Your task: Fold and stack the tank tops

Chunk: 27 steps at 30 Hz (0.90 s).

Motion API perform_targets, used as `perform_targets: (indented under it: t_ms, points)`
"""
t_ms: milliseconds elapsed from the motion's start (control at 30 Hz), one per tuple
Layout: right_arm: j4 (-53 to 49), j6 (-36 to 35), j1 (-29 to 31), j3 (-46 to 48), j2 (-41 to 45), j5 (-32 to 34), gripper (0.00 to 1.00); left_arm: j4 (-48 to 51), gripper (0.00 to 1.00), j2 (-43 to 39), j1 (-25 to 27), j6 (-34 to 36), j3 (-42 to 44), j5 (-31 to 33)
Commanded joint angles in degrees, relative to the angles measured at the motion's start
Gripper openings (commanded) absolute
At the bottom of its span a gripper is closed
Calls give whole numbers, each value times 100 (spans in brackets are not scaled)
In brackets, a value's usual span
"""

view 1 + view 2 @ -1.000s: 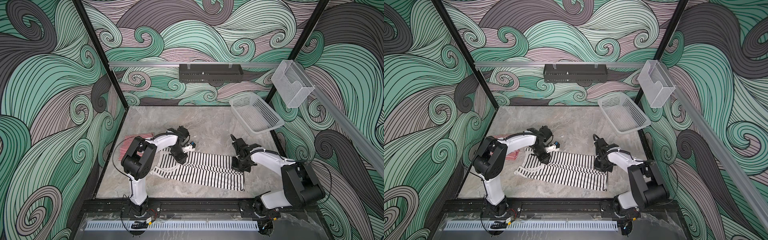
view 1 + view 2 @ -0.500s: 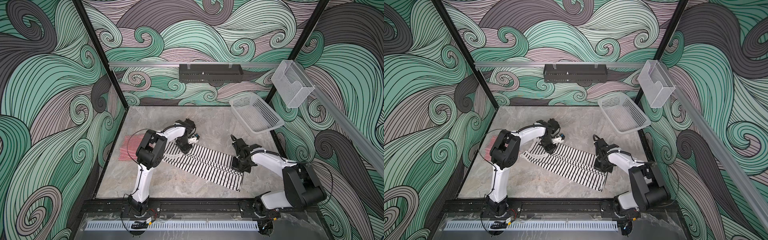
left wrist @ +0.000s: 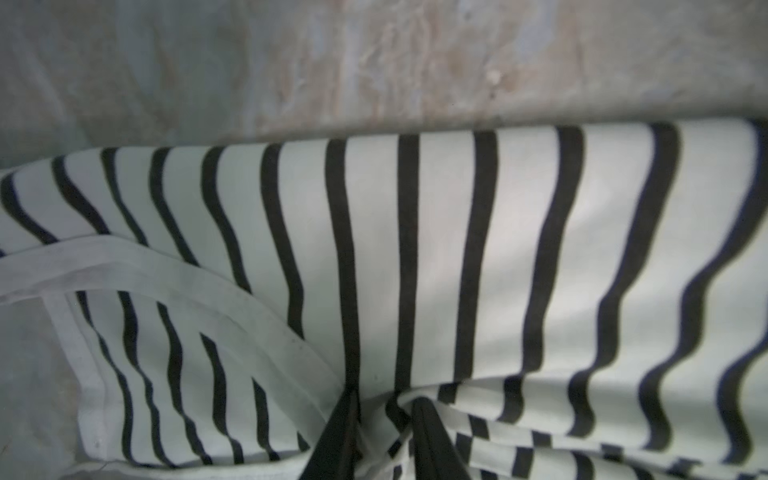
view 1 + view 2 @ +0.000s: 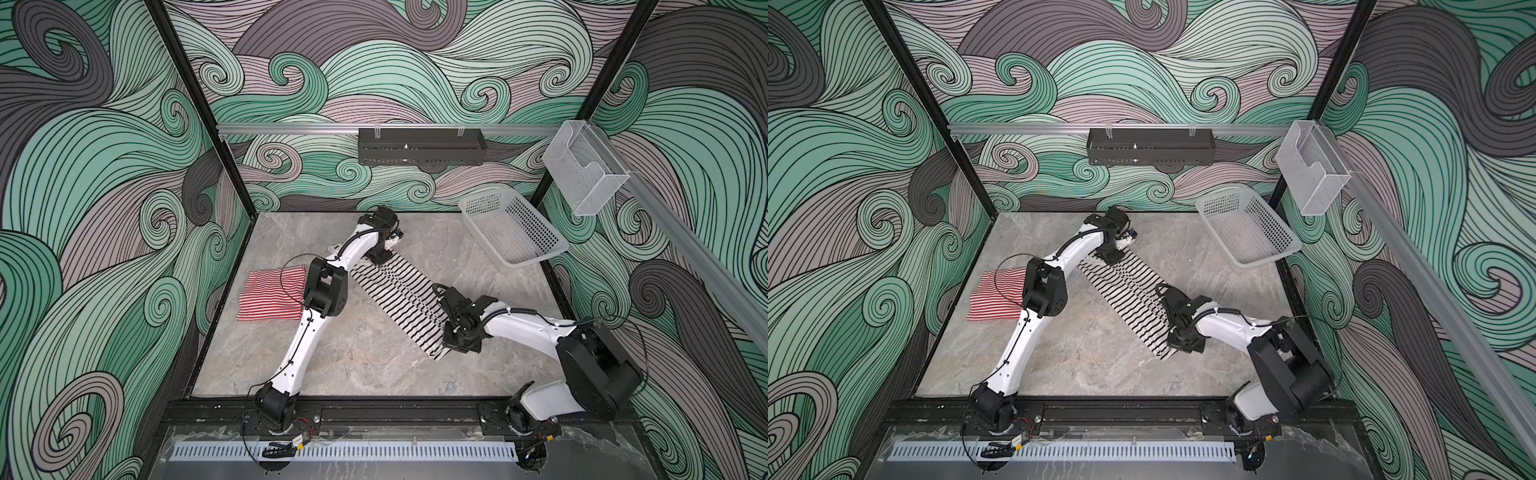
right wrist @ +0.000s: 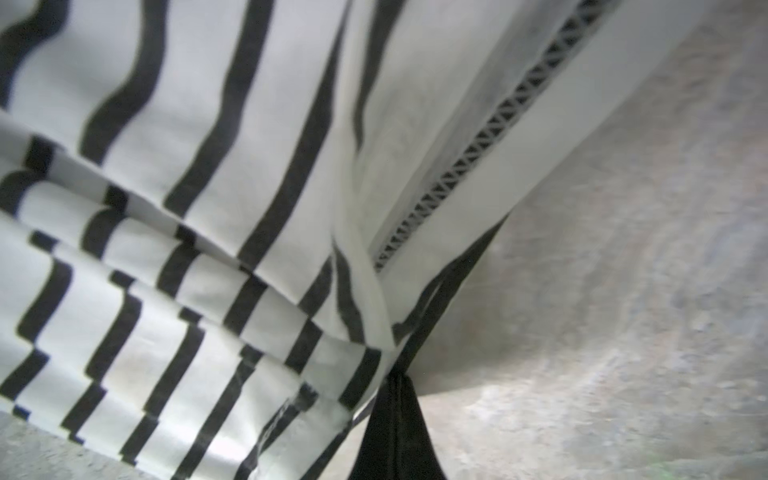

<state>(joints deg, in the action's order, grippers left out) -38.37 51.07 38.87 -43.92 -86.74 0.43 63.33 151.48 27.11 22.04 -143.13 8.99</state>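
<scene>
Red-striped top [image 4: 272,299] is lying folded mid-left on desk [image 4: 374,365], while left hand [image 4: 379,259] & right hand [image 4: 451,347] are each pinching closed on an end of black-striped top [image 4: 399,291], stretched diagonally at centre, not yet folded/stacked.

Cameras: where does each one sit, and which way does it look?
Top view: high above the arms' bases, looking down on the table; left arm and right arm show whole.
Top view: beside it, facing the same way; the same table and arms.
Left wrist: on the left arm, facing the black-striped tank top; the left gripper pinches it.
Right wrist: on the right arm, facing that top's other end; the right gripper is shut on it.
Shared: both top views show the basket and red-striped tank top; both wrist views see one garment.
</scene>
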Motion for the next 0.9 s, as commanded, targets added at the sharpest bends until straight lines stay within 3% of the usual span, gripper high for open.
perform_targets:
  t_ms: [0,133,333,433,667,867]
  points:
    - [170,431,445,-344,-584,-54,4,-234,25,-136,-79,3,11,567]
    - [-278,207,704,-967,-581,185,4,-242,25,-852,-100,-216,361,401]
    - [-741,-282,360,-1571,-117,454,21,-1267,27,-2574,-44,-253,2597,-49]
    - [-799,-599,36,-1814,-232,399,22,-1487,27,-3127,2,-227,3363,-273]
    - [-683,-1190,-572,-2224,-848,458,22,-1170,26,-3448,97,-391,4419,-432]
    - [-350,-1446,-885,-2389,-1481,250,18,-1777,26,-3646,115,-368,5284,-120]
